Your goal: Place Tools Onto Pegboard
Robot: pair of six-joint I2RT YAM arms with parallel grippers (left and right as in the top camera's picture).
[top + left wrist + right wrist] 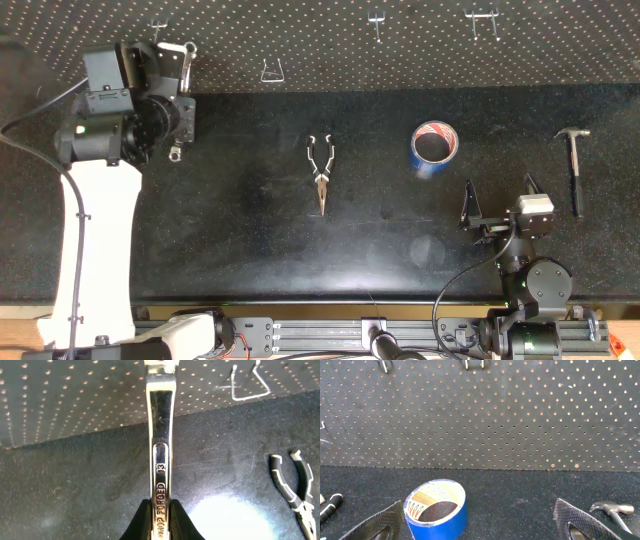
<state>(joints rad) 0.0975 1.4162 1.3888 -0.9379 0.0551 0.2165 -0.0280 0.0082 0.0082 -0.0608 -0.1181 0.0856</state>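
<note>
Where the scene was taken from above, the left gripper (176, 64) was found up against the pegboard (420, 55) at its left end, clamped on a combination wrench (186, 50). The wrench's head was carried near a wire hook (158, 25), presumably so that it could be hung there. On the black table (250, 240), needle-nose pliers (321, 170), a roll of blue tape (435, 145) and a hammer (574, 165) were laid well apart in a row, none yet hung. The right gripper (498, 200) was held low near its base, between tape and hammer, with its jaws spread and nothing in them.

From the left wrist, the left gripper (160, 512) was shown pinched on the flat shank of the wrench (160, 435). The tool was pointed straight ahead, and its head was cut off at the frame edge over the perforated pegboard (75, 395). A grip low on the shank was judged to leave the head free for a hook. Another wire hook (247, 385) and the pliers (295, 487) were seen off to one side.

From the right wrist, the fingers (380, 522) were seen wide apart. The tape (436, 508) was lying flat between and beyond them, untouched, and the hammer (612, 508) lay beside the far finger. The tape was judged the likeliest next pick for this arm.
</note>
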